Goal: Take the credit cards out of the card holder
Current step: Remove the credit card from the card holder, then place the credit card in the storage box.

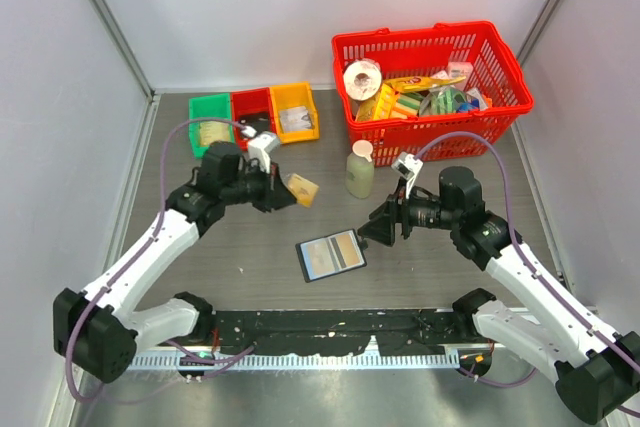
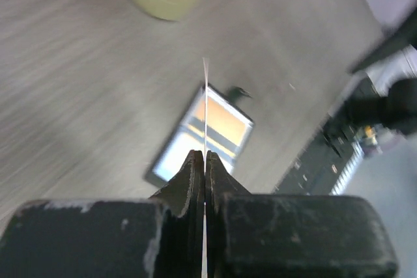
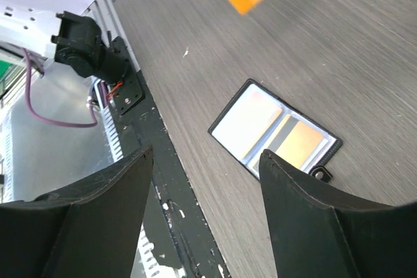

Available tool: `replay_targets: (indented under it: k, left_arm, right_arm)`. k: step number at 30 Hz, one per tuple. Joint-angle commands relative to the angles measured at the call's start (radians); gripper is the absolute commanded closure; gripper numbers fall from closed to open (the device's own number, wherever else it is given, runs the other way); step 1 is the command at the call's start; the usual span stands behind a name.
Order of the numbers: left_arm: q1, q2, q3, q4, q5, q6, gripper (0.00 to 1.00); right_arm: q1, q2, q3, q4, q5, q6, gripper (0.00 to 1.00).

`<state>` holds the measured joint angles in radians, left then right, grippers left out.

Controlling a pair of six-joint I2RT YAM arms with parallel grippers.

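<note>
Top external shows the left gripper (image 1: 281, 192) clamped on an orange card (image 1: 303, 189), held clear of the open holder (image 1: 331, 255) lying on the table (image 1: 450, 162), while the right gripper (image 1: 370, 231), jaws apart, hovers beside the holder, probably to steady it.

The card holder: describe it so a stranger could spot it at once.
Find the red basket at the back right, then come toward the near edge past the pale bottle. The card holder lies open and flat there, and it alone is black-edged with pale and orange inner panels.
</note>
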<state>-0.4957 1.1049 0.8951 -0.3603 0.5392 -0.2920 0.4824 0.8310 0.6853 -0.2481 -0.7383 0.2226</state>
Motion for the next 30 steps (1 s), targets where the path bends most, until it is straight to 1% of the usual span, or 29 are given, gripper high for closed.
replay_targets:
  k: [1,4,5,7,8,10,16,21,26,30]
  left_arm:
    - [0.193,-0.002,0.04,-0.074,-0.2,-0.099,1.0]
    - [0.351,0.048,0.08,-0.077,-0.28,-0.142,1.0]
    - [0.409,0.077,0.093,-0.062,-0.28,-0.156,1.0]
    - [0.491,0.156,0.138,-0.034,-0.278,-0.202,1.0]
    - [0.555,0.197,0.16,-0.014,-0.268,-0.21,1.0]
    - [0.609,0.281,0.229,0.018,-0.263,-0.222,1.0]
    - [0.652,0.562,0.494,-0.019,-0.341,-0.199,1.0]
    - [0.658,0.768,0.695,-0.06,-0.351,-0.199,1.0]
    - [0.657,0.979,0.895,-0.114,-0.265,-0.226,1.0]
    - [0.654,1.056,0.929,-0.082,-0.205,-0.274,1.0]
  right_arm:
    - [0.001,-0.01,0.008,0.013,0.079,0.006,0.28]
    - [0.002,-0.004,0.0,0.018,0.091,0.012,0.26]
    - [0.004,-0.003,-0.003,0.021,0.096,0.014,0.26]
    - [0.002,-0.004,-0.01,0.026,0.114,0.015,0.24]
    - [0.002,-0.004,-0.012,0.024,0.123,0.014,0.23]
    - [0.002,-0.004,-0.015,0.024,0.129,0.012,0.23]
    - [0.004,-0.01,-0.023,0.03,0.126,0.015,0.23]
    - [0.002,-0.016,-0.027,0.024,0.132,0.012,0.23]
    - [0.002,-0.029,-0.033,0.017,0.146,0.012,0.23]
    - [0.002,-0.003,-0.036,0.021,0.143,0.009,0.23]
